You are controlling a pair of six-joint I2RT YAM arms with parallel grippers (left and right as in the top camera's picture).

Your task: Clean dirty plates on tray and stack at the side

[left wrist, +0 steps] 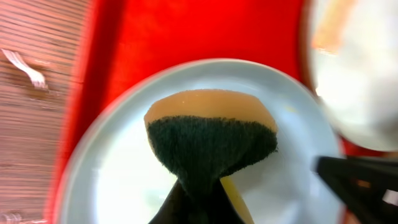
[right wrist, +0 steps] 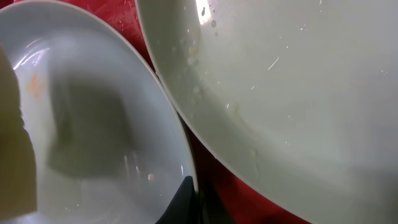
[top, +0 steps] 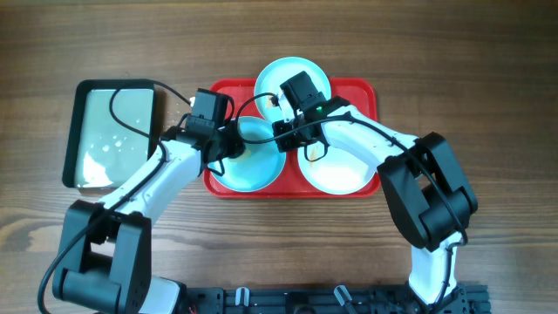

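Scrub step in hand: left gripper (left wrist: 198, 202) clamps the sponge (left wrist: 208, 134) onto the front-left aqua plate (top: 253, 173) in the red tray (top: 362, 87), right gripper (top: 283, 135) at its rim (closed); next likely needs steadied wiping strokes.

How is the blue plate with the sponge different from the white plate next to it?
The blue plate is pale aqua; the white plate is white. The left claw presses a sponge onto the blue plate; the white plate has none. Both are round, shallow and sit on the red tray.
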